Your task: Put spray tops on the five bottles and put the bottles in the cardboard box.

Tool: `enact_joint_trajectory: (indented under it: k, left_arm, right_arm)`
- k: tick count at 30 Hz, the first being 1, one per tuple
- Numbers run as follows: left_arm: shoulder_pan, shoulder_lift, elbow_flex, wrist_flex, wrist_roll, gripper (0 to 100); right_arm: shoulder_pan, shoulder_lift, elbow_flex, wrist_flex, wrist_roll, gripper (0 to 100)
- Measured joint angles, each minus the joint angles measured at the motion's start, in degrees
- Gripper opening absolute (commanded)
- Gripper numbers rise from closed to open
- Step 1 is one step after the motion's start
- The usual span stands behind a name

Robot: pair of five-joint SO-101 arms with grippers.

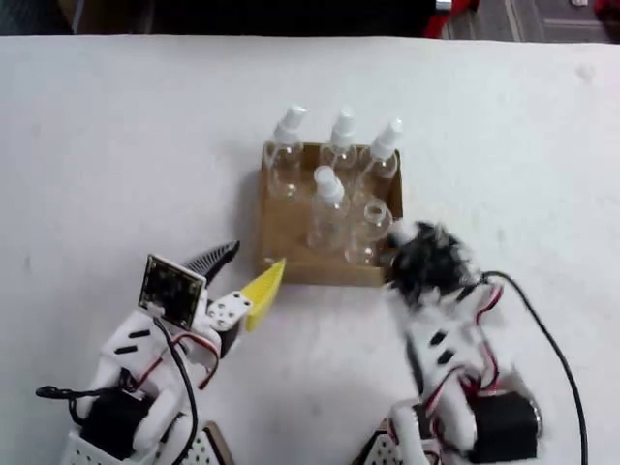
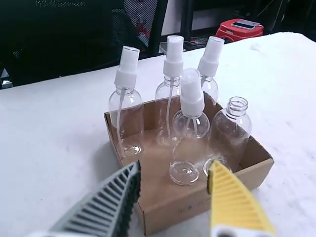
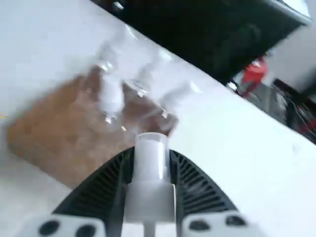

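We're watching the right gripper (image 3: 150, 152) pinching a spray top (image 3: 149, 192) in its fingers; the left gripper (image 2: 173, 173) is holding its fingers apart.

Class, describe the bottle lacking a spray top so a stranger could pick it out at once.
Find the cardboard box on the white table. Five clear bottles stand inside; look in the front row, beside the right gripper. That bottle has a bare open neck, while the other four wear white spray tops.

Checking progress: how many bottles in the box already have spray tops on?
4 capped bottles: three along the cardboard box's far side, one on its near side beside the uncapped bottle.
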Motion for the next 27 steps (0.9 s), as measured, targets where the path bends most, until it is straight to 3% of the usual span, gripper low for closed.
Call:
enact_joint_trajectory:
  k: [6,10,16,27]
  left_arm:
    - [0.2,0.0,0.0,0.4,0.0,23]
    - [0.0,0.0,0.0,1.1,-0.2,23]
    - [-3.1,0.0,0.0,1.1,-0.4,23]
    - [-3.5,0.0,0.0,1.1,-0.4,23]
  right_arm:
    - [20.5,0.4,11.2,-10.0,6.8,1.5]
    - [29.0,2.5,20.6,-21.2,7.6,1.5]
    - [35.0,18.9,22.3,-33.9,7.6,1.5]
    - [35.3,61.5,3.3,-33.8,7.6,1.5]
